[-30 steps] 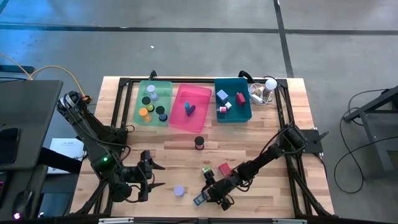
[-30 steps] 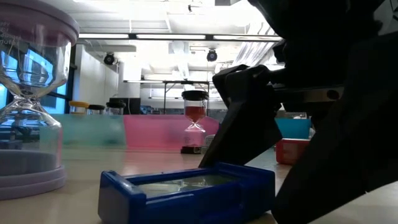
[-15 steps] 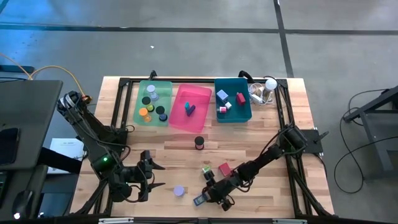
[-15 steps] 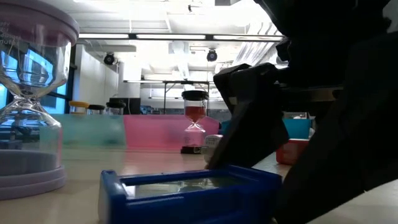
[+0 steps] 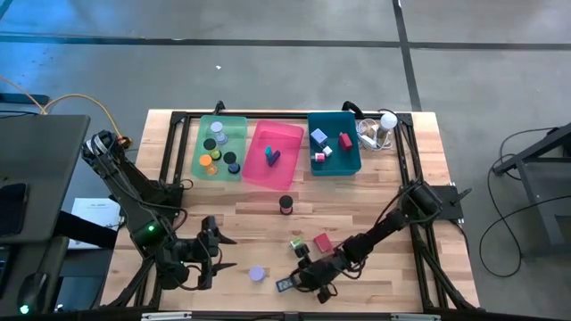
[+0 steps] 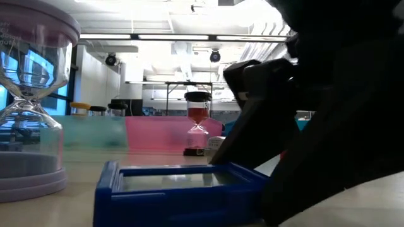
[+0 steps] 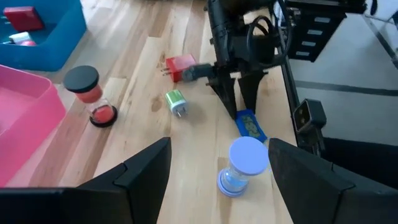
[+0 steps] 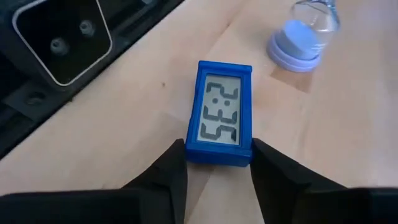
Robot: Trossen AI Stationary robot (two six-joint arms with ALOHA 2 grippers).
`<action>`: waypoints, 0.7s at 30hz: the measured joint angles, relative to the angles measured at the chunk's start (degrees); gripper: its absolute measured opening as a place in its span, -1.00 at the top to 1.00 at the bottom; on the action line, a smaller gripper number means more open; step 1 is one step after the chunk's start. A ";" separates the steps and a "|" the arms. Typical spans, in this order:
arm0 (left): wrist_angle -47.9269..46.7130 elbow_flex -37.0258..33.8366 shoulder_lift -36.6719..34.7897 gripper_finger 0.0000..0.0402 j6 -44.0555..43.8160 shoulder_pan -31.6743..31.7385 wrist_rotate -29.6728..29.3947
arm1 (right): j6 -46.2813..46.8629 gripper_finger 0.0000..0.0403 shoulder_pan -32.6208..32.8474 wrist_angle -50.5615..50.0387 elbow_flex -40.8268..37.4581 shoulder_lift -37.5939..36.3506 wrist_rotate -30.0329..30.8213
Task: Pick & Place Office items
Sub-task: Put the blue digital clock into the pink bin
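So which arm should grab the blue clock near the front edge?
Right. The right gripper already straddles the blue clock, one finger on each side. The left gripper hangs open farther left, nearer the lavender sand timer.

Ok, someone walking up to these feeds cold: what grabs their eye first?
Probably the right gripper at the table's near edge, its jaws either side of a blue digital clock lying flat. Next, the lavender sand timer standing beside it near the left gripper, then the green, pink and teal bins along the far side.
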 joint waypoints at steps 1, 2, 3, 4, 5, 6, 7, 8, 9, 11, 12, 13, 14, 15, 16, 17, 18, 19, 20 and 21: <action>-0.02 0.00 0.00 -0.30 0.53 0.00 0.63 | 0.00 0.36 0.37 -0.26 -0.01 -0.17 1.53; -0.02 0.00 0.00 -0.30 1.22 0.00 1.31 | 0.00 0.36 0.72 -0.65 -0.05 -0.41 2.85; -0.02 0.00 0.00 -0.30 1.70 0.00 1.66 | 0.00 0.36 1.03 -0.74 -0.07 -0.59 4.04; -0.01 0.00 0.02 -0.30 2.05 0.00 2.00 | -0.01 0.36 1.42 -0.99 -0.07 -0.94 5.43; 0.05 0.00 0.03 -0.30 2.24 0.00 2.25 | -0.13 0.36 1.84 -1.84 -0.09 -1.54 7.18; 0.04 0.00 0.04 -0.30 2.32 0.00 2.45 | -0.19 0.36 2.21 -2.28 -0.11 -2.25 8.90; 0.08 0.00 0.06 -0.30 2.32 0.00 2.77 | -0.20 0.36 2.58 -2.50 -0.09 -2.97 10.97; 0.13 0.00 0.08 -0.30 2.32 0.00 2.98 | -0.20 0.36 3.00 -3.24 -0.07 -3.84 13.27; 0.11 0.00 0.09 -0.30 2.32 0.00 3.05 | -0.21 0.36 3.48 -3.73 -0.07 -4.64 15.74; 0.26 0.00 0.09 -0.30 2.08 0.00 2.94 | -0.93 0.36 4.41 -4.03 -0.07 -6.18 20.47; 0.35 0.00 0.09 -0.30 1.48 0.00 2.92 | -1.64 0.36 4.91 -4.07 -0.09 -7.17 22.53; 0.77 0.00 0.09 -0.30 1.23 0.18 2.90 | -2.14 0.36 5.34 -3.79 -0.08 -8.24 24.59; 1.43 0.00 0.09 -0.30 1.19 0.38 2.92 | -2.84 0.36 5.71 -2.96 -0.06 -9.17 26.76; 1.88 0.00 0.11 -0.30 0.97 0.61 2.89 | -4.00 0.36 6.02 -1.93 0.00 -9.97 29.01; 2.41 0.00 0.23 -0.30 0.70 0.84 2.83 | -6.31 0.36 6.38 -0.74 0.00 -10.75 31.64; 3.18 0.00 0.39 -0.30 0.27 1.19 2.81 | -9.39 0.36 6.89 0.65 -0.02 -11.42 34.23; 3.69 0.00 0.51 -0.30 -0.33 1.55 2.65 | -12.96 0.36 7.32 3.03 0.01 -11.92 36.26; 4.06 0.00 0.66 -0.30 -1.17 1.92 2.31 | -16.68 0.36 7.48 5.16 0.29 -12.24 38.19; 4.81 0.00 0.88 -0.30 -2.15 2.52 1.79 | -20.42 0.36 7.69 7.10 0.76 -12.40 40.52; 5.43 0.01 1.19 -0.30 -3.03 3.17 1.44 | -24.35 0.36 8.03 8.64 1.39 -12.41 42.89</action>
